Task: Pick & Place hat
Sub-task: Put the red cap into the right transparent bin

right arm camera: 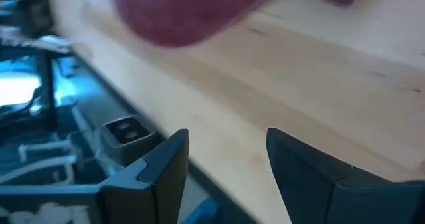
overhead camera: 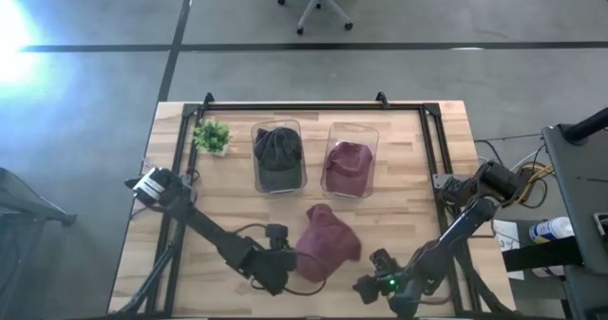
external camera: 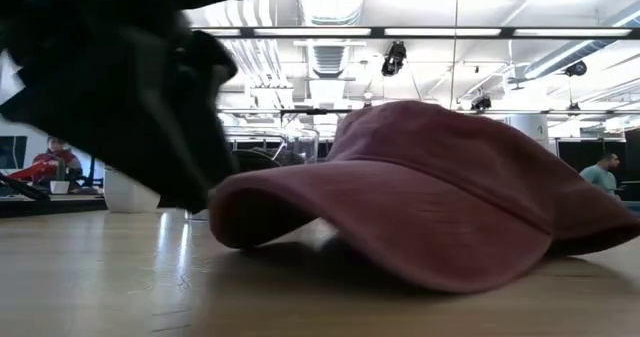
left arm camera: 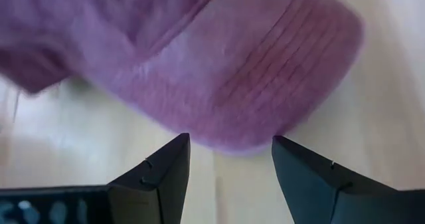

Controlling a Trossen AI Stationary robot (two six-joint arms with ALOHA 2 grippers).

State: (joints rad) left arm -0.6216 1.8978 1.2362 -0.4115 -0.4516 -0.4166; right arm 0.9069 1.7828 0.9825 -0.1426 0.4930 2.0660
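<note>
I have the maroon hat (overhead camera: 328, 243) lying loose on the bench (overhead camera: 399, 216), near the front edge, between my 2 arms and in front of the 2 clear bins. The left bin (overhead camera: 278, 158) holds a dark hat (overhead camera: 277, 149), the right bin (overhead camera: 350, 159) a second maroon one (overhead camera: 348, 165); a small green plant (overhead camera: 212, 136) stands at the back left.

My left gripper (left arm camera: 229, 159) sits just beside the hat's brim (left arm camera: 265, 84), released, jaws apart with the brim edge right ahead of them and nothing between them yet. My right gripper (right arm camera: 226, 154) is also released and holds nothing; it waits near the front edge of the bench on the hat's other side, a little apart from it.

I judge the hat light and soft: the crown is slumped and creased cloth that will fold under a squeeze, while the stitched brim keeps its curve in the low view and looks the stiffer part. The cloth should not be slippery and nothing here seems fragile. I would take hold at the brim's edge, which arches clear of the wood and gives the jaws a lip to close on; a pinch on the crown would likely only bunch fabric and let the hat dangle and swing.

I can read no brand, label or writing on the hat, bins or bench
</note>
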